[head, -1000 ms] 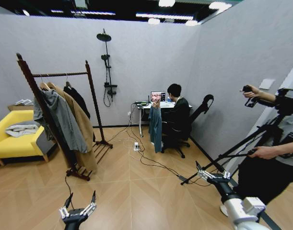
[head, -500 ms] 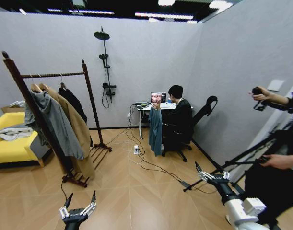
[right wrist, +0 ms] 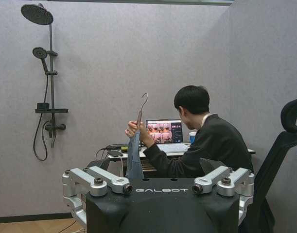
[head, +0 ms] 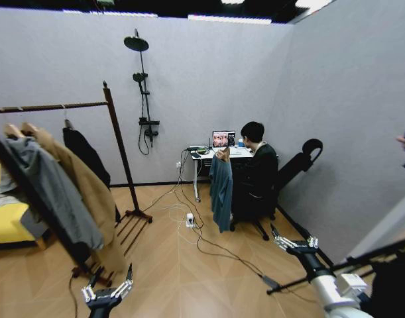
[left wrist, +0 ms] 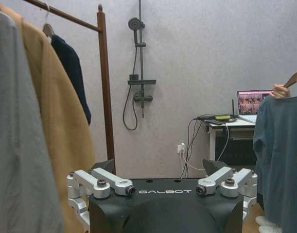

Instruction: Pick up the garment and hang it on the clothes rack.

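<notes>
The garment [head: 221, 189] is a teal-blue top on a hanger, held up by a seated person's hand beside the desk at the far wall. It also appears in the left wrist view [left wrist: 279, 145] and edge-on in the right wrist view [right wrist: 134, 162]. The clothes rack [head: 117, 142], dark reddish-brown wood, stands on the left [left wrist: 105, 82] with coats on its bar. My left gripper [head: 108, 283] is open low in front of me, holding nothing [left wrist: 162, 180]. My right gripper [head: 291, 240] is open too, low on the right [right wrist: 158, 182]. Both are far from the garment.
A grey jacket [head: 50, 192], tan coat [head: 83, 192] and dark garment [head: 86, 156] hang on the rack. A black shower-head stand [head: 141, 86] is at the back wall. Cables and a power strip [head: 188, 220] lie on the floor. A tripod leg [head: 348, 268] crosses low right, a yellow sofa [head: 6, 232] far left.
The camera has moved forward: the rack now sits larger at the left edge, and the desk and garment are nearer. Both grippers hold the same pose.
</notes>
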### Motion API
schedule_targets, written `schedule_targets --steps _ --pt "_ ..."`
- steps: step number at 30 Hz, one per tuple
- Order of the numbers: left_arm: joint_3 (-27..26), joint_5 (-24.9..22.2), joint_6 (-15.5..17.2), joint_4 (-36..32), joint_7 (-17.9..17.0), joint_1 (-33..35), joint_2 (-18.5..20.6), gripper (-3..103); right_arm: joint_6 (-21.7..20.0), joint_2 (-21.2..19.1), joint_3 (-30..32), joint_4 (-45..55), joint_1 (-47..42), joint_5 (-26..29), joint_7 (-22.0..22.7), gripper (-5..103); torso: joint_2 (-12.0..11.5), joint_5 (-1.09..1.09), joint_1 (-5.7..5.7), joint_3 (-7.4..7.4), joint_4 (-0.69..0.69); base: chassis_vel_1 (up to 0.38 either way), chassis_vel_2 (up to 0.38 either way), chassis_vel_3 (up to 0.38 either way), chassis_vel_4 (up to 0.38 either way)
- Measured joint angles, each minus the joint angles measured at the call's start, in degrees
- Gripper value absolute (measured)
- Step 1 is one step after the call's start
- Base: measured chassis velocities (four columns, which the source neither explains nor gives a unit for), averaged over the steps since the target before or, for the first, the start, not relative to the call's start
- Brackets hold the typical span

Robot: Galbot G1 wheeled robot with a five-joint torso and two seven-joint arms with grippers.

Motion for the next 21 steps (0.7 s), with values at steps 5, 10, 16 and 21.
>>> schedule_targets --steps 5,10,16,21 --pt "0.0 0.0 0.0 0.0 0.0 0.0 0.0 100 0.0 0.0 0.2 -0.1 0.1 0.0 0.0 100 0.0 0.00 -0.03 -0.01 0.00 -0.344 0.348 0.344 -0.355" --pt "0.0 0.0 0.0 0.0 0.0 0.0 0.0 100 0.2 0.0 0.3 -0.1 0.0 0.0 0.0 100 0.0 -0.08 -0.04 -0.02 -0.03 -0.353 0.360 0.355 -0.341" --pt "0.0 0.0 0.0 0.0 0.0 0.0 0.0 100 0.2 -0.2 0.2 -0.1 0.2 0.0 -0.1 100 0.0 -0.04 -0.04 -0.02 -0.02 -0.364 0.337 0.340 -0.359" --pt "0.0 0.0 0.0 0.0 0.0 0.0 0.0 100 1.0 -0.2 0.2 0.0 0.4 -0.6 1.2 100 0.0 0.01 -0.03 0.00 0.00 -0.352 0.355 0.339 -0.349"
